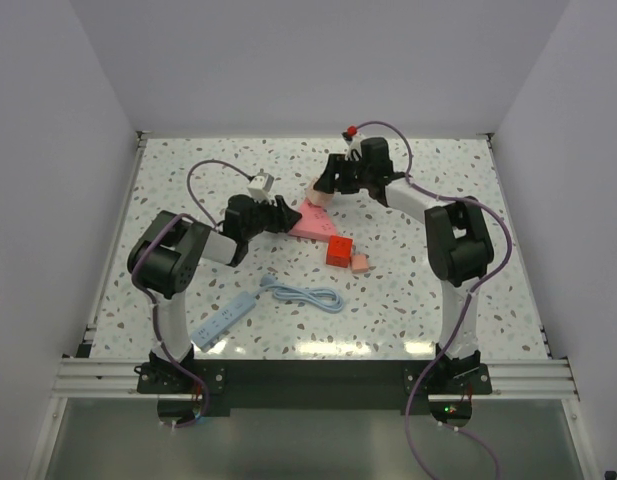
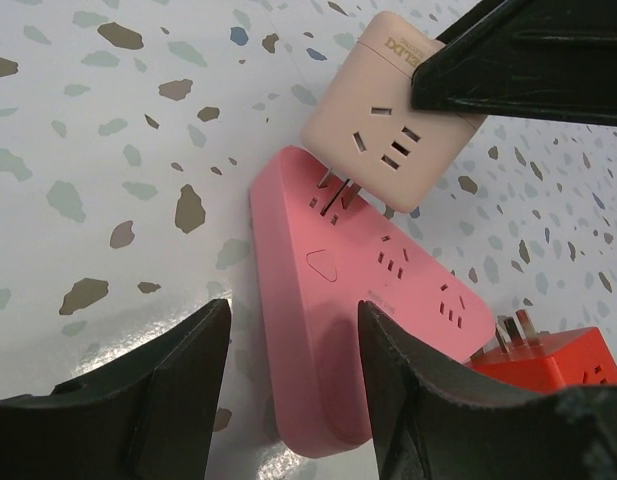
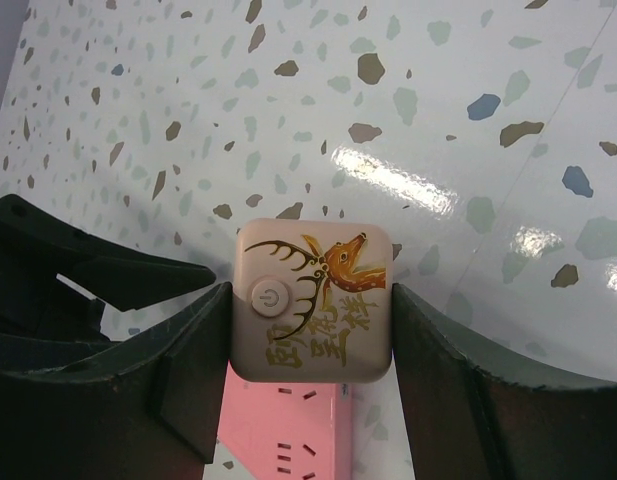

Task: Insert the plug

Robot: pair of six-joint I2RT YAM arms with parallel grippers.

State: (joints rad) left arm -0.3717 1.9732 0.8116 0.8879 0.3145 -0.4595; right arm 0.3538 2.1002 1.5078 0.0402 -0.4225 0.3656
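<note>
Two arms meet over the pink power strip [image 1: 310,222] on the bench [image 1: 388,310]. My left gripper [image 2: 293,340] is closing around a corner of it; the plug [image 2: 388,120] tilts, prongs touching a corner socket's slots. My right gripper [image 3: 310,310] is clamped on the plug, above the strip

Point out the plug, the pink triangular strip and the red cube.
plug [image 2: 383,140]: left wrist view, socket face.
pink triangular strip [image 2: 363,265]: left wrist view, top face.
red cube [image 2: 563,365]: left wrist view, visible face.
</note>
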